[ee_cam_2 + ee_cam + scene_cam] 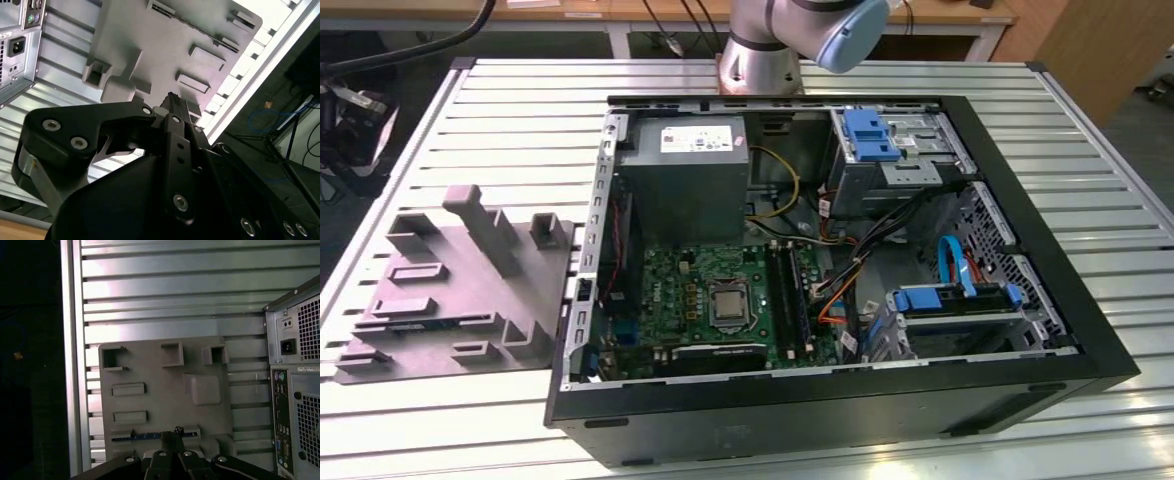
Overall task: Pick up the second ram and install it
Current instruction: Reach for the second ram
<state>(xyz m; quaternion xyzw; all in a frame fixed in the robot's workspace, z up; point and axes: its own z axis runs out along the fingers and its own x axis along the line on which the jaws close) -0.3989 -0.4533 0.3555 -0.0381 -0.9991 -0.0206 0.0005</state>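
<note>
Exterior view: a slatted metal tabletop (520,120) carries an open computer case (854,410) lying on its side, with the motherboard (707,290) and its long black slot rails (790,290) facing up. The base of the robot arm (781,40) stands behind the case. On the exterior view's left, just beside the case, sits a grey moulded tray (440,300) with raised blocks.

In the first wrist view the camera looks down on that tray (165,390), with the rear panel of the case (300,390) at its side. The gripper (172,436) hangs high above the tray. In the second wrist view the gripper (172,102) points at the same tray (150,40). It is closed.

The second ram (142,437) lies on edge in a slot of the tray, a thin blue line well below the gripper's tip and apparently not lifted.

By my judgement the pick-up step is in hand and nothing has been carried to the case. The grasp calls for squaring up on the narrow top edge of the stick near its middle, then a straight pull out of the slot.
</note>
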